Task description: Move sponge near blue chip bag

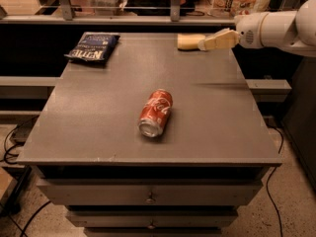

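The pale yellow sponge (pixel 187 41) lies flat near the far right edge of the grey table (pixel 98 132). The dark navy blue chip bag (pixel 93 47) with white lettering lies at the far left corner, well apart from the sponge. My gripper (pixel 204 44) reaches in from the right on a white arm (pixel 276 28). Its cream-yellow tip in my view covers part of the sponge's right end. I cannot tell whether it touches the sponge.
A red Coca-Cola can (pixel 155 112) lies on its side in the middle of the table, its open end toward the front. Drawers (pixel 148 194) sit under the tabletop. A glass rail and shelves with goods run behind the table. Cables lie on the floor at left.
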Controlling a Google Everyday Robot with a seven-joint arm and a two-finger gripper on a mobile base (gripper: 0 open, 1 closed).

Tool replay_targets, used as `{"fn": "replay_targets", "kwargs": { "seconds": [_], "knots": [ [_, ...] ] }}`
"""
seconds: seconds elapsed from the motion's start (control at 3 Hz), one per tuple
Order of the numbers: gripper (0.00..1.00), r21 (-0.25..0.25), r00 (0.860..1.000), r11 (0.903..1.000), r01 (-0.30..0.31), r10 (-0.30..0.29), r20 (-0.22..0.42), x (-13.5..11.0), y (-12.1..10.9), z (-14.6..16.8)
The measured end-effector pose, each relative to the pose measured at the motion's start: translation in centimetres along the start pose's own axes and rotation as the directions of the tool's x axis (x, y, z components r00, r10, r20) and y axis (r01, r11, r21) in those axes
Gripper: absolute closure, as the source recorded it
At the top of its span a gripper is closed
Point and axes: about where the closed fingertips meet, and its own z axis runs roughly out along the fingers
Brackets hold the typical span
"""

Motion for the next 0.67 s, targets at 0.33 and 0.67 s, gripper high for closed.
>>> {"fn": "replay_targets", "kwargs": {
  "seconds": [0.33,0.67],
  "knots": [
    [0.0,-0.025,0.999,0.9983,-0.053,0.052,-0.004,0.83,-2.38,4.4],
    [0.0,-0.025,0.999,0.9984,-0.051,0.051,-0.001,0.64,-2.57,4.4]
  ]
}}
